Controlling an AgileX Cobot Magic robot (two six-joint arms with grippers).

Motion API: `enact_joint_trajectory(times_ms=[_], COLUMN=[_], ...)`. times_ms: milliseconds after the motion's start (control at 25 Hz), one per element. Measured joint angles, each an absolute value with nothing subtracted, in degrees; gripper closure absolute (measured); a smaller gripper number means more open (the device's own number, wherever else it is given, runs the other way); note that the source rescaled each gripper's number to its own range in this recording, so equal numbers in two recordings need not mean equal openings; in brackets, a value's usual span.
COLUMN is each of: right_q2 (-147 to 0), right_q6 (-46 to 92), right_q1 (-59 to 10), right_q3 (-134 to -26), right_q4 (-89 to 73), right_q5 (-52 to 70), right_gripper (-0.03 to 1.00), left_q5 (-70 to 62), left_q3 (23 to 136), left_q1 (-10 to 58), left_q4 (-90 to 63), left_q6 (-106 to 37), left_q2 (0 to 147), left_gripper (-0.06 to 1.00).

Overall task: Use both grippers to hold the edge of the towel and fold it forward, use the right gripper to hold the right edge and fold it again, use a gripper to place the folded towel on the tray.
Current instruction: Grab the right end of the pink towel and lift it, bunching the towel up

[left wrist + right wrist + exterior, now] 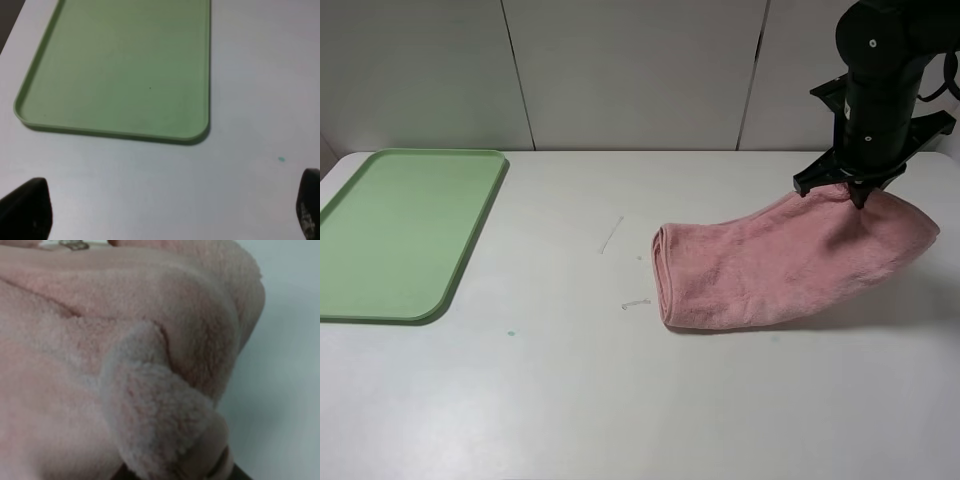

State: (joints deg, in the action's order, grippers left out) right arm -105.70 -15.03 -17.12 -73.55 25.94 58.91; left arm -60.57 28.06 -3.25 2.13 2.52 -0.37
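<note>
We judge the towel, lying well to the right of the tray, to be light, limp and grippy, best pinched at its hem. The right gripper is clenched on the towel at the side farthest from the tray, lifting it, while the left gripper hangs spread wide near the tray, empty. We can read no writing anywhere.

R arm: blk, rounded joint, blk cable | L tool: blk fingertips

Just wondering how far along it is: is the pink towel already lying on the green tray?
No, the pink towel is on the white table, well apart from the green tray.
</note>
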Motion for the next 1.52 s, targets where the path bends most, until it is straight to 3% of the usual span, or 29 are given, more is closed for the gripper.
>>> enact_joint_trajectory(times_ms=[720,1520], right_q2=[-105.66,-105.6], right_q6=[-18.05,-23.64], right_q1=[-29.24,-33.89], right_q3=[-73.61,-73.61], right_q4=[15.64,5.44], right_q5=[58.54,51.44], right_gripper=[0.91,0.91], left_q5=[-60.57,-60.57], left_q3=[28.06,28.06], left_q1=[-3.25,-3.25], left_q4=[2.13,2.13], left_q6=[2.52,2.52], left_q2=[-0.37,-0.37], left_gripper=[-0.04,-0.04])
